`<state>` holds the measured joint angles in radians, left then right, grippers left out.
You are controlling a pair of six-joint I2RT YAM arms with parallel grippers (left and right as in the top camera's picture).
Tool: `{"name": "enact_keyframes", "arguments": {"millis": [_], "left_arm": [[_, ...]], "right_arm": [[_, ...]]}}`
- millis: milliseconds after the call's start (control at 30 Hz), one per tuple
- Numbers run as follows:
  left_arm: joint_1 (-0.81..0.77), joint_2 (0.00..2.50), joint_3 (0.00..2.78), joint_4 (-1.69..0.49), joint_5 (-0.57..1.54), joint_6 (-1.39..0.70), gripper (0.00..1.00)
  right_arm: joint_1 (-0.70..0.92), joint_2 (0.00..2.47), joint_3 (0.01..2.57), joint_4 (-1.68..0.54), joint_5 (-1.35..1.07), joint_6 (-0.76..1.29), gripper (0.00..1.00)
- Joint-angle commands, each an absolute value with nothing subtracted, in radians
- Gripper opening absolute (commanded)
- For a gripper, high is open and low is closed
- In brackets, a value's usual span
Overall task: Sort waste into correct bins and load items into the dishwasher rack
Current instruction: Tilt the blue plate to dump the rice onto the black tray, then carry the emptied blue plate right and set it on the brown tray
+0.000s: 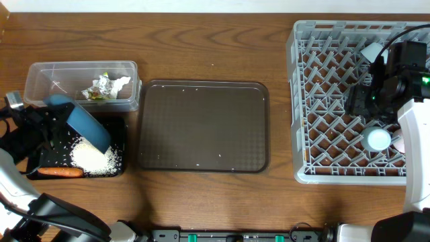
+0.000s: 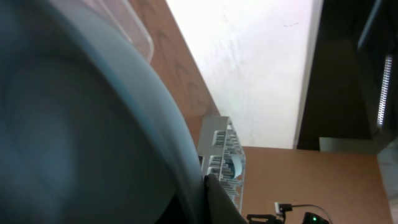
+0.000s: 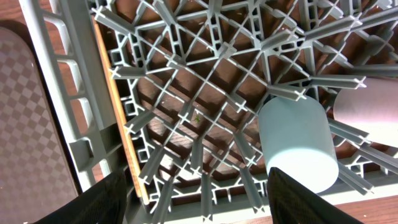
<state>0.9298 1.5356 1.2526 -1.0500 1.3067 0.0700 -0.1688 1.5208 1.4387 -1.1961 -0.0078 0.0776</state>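
Two cups (image 3: 298,146) in rack (image 1: 299,101) (right fingers (image 3: 106,199) spread) | left fingers (image 2: 219,202) grip plate (image 1: 87,128) over rice (image 1: 94,158)

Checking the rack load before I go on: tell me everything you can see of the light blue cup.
The light blue cup is a small, plain, smooth cylinder with no handle or markings visible. It stands among the upright pegs of the grey dishwasher rack, near its robot-side edge. Its top end looks closed, so it is probably mouth down. The pinkish-white cup sits just beside it; whether they touch is unclear. The right gripper is open and not touching it.
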Motion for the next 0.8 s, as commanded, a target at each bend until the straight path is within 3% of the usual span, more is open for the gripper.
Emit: {"name": "enact_keyframes", "arguments": {"millis": [0,433,533,767], "left_arm": [[0.939,1.533,1.252,-1.051,1.324,0.078,0.06],[0.926,1.524,1.252,-1.094,1.332,0.096,0.06],[0.855,1.503,1.252,-1.131,1.331,0.097,0.06],[0.521,1.379,1.252,-1.090,1.263,0.049,0.06]], "right_arm": [[-0.170,1.518,1.444,-1.201,0.001,0.065,0.67],[-0.170,1.518,1.444,-1.216,0.001,0.065,0.67],[-0.170,1.518,1.444,-1.216,0.000,0.065,0.67],[-0.170,1.518,1.444,-1.207,0.000,0.066,0.67]]}}
